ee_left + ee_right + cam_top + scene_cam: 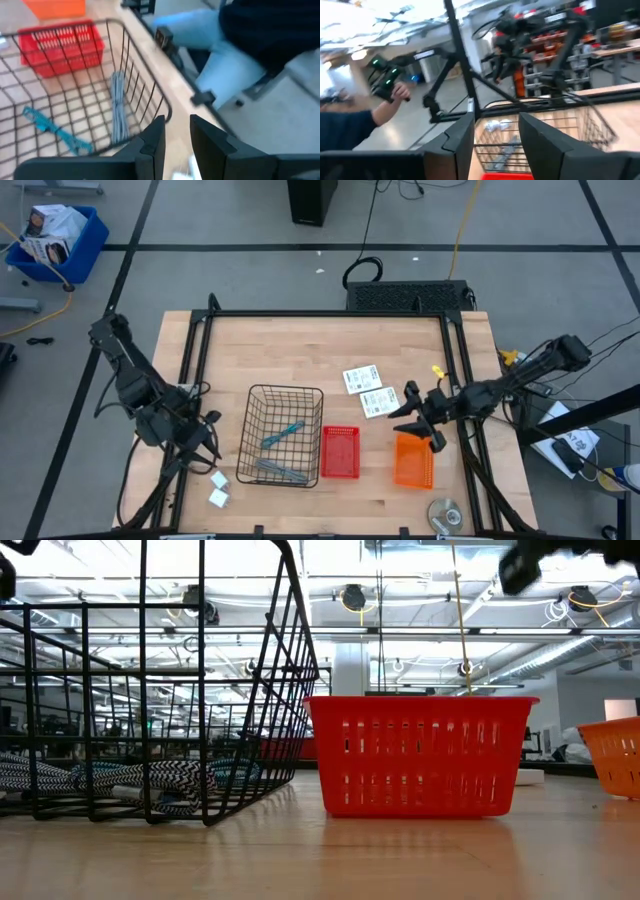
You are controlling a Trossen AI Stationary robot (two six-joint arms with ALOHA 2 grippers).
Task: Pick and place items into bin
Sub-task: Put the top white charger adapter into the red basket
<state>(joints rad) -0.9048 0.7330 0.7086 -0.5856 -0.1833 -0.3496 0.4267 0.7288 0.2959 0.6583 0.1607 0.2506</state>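
White blocks [218,488] on bench [330,340]: light, rigid; pinch across flat sides. Left tool [207,442] fingers apart, empty. Right tool [428,423] apart, empty, near cards [368,390].

I'm counting two bundled cords lying in one wire basket [252,445], two white blocks [218,479] [219,498], two cards [362,378] [378,400], one red bin [340,453], one orange bin [413,461], one silver disc [445,513].

We saw bare tabletop [300,350] across the frame's upper half. Lower down, the wire basket [285,392], red bin [340,452] and orange bin [413,460] stood in a row with narrow gaps; cards [368,390] lay right of centre.
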